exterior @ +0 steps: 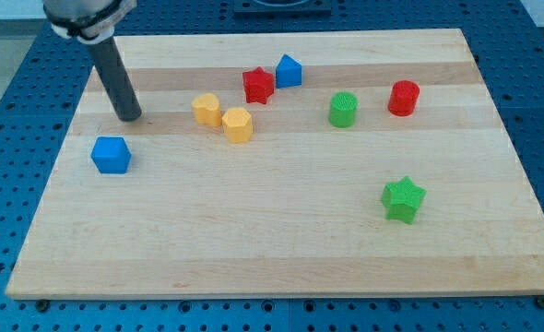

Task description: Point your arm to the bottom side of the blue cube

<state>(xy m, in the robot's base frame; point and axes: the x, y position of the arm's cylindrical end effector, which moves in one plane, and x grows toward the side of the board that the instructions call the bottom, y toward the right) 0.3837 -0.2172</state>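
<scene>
Nearest thing: blue cube, on the tabletop, slightly to the view's left and just below the tip.
Tip: rod's lower end rests on the wood near the view's top-left corner.
Gripper: none on this arm; only a plain dark rod, so nothing opens, closes or holds.
Blue cube: sits just below the tip and slightly to the view's left, near but not touching.
Key relation: the tip stands on the cube's top side; its bottom side faces away, so I judge the rod must go round the block, not through it.
Blue count: two, the cube and a second blue block well to the tip's right.
Yellow count: two.
Red count: star, cylinder.
Green count: star, cylinder.
</scene>
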